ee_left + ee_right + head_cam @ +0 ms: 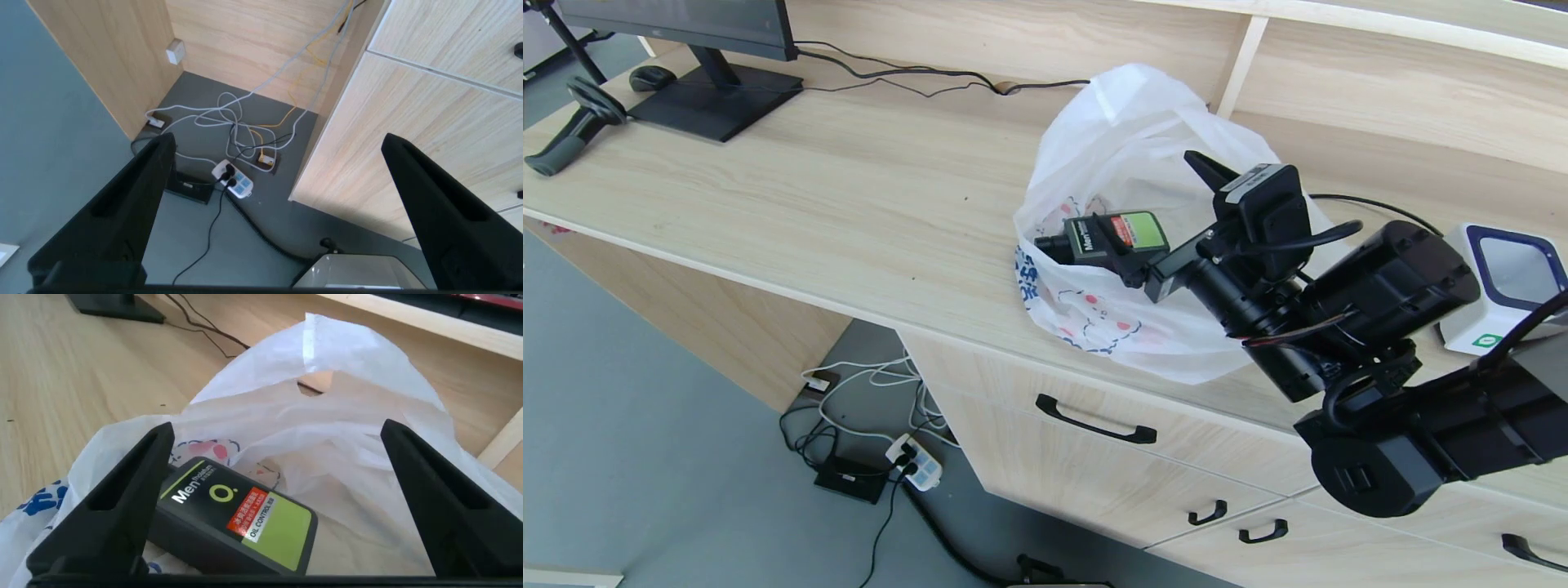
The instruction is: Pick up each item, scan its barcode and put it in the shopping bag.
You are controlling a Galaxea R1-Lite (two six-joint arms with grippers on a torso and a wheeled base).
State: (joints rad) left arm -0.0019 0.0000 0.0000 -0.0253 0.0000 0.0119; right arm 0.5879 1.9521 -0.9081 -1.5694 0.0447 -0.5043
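A white plastic shopping bag (1127, 122) stands open on the wooden counter (833, 188). Inside it lies a dark bottle with a green and red label (1115, 235), seen close up as the bottle (237, 518) in the right wrist view. My right gripper (1123, 202) is at the bag's mouth, open, with one finger in front of the bottle's cap end and the other well off to its right. The bag (343, 376) rises behind the bottle. My left gripper (279, 139) hangs open and holds nothing, low beside the counter, above the floor.
A white barcode scanner (1503, 286) stands on the counter right of the bag. A handheld scanner (572, 131), a mouse (652, 77) and a monitor stand (719, 90) sit far left. Drawers (1094, 425) run below the counter. A power strip (233, 181) and cables lie on the floor.
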